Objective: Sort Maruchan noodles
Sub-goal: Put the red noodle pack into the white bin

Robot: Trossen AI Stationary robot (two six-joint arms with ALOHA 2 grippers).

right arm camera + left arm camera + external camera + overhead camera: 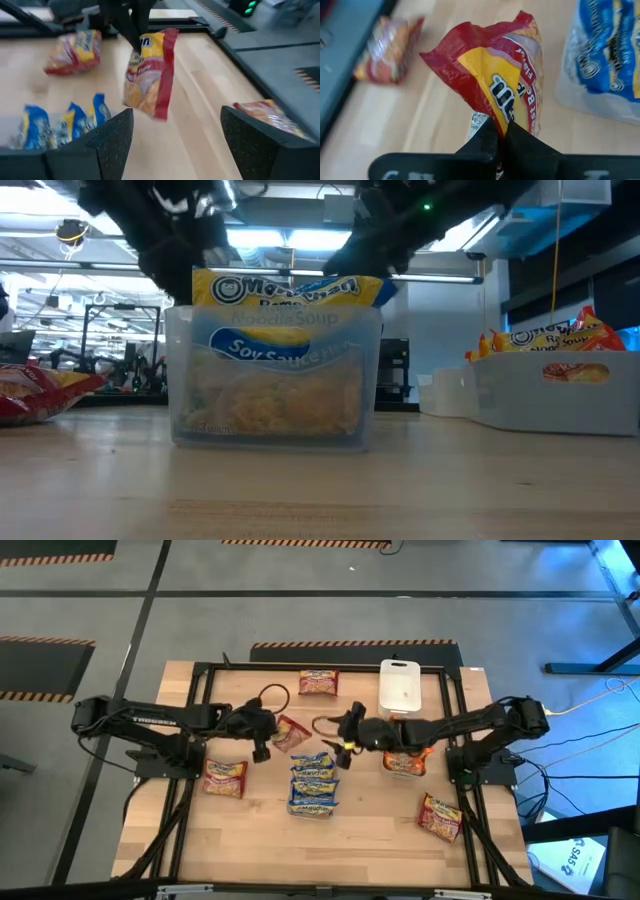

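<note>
overhead, wooden table [370, 830], grey floor [100, 600], blue-and-yellow packets [313, 780] in clear container [275, 380]

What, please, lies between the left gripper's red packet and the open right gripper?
In the high view, only bare table and a cable loop separate the red packet, pinched by the left gripper, from the right gripper.

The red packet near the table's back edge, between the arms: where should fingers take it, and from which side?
The red packet lies flat with nothing touching it. Probably best to come straight down and pinch one short, crimped end seam, since the flat face gives the fingers nothing to close on.
</note>
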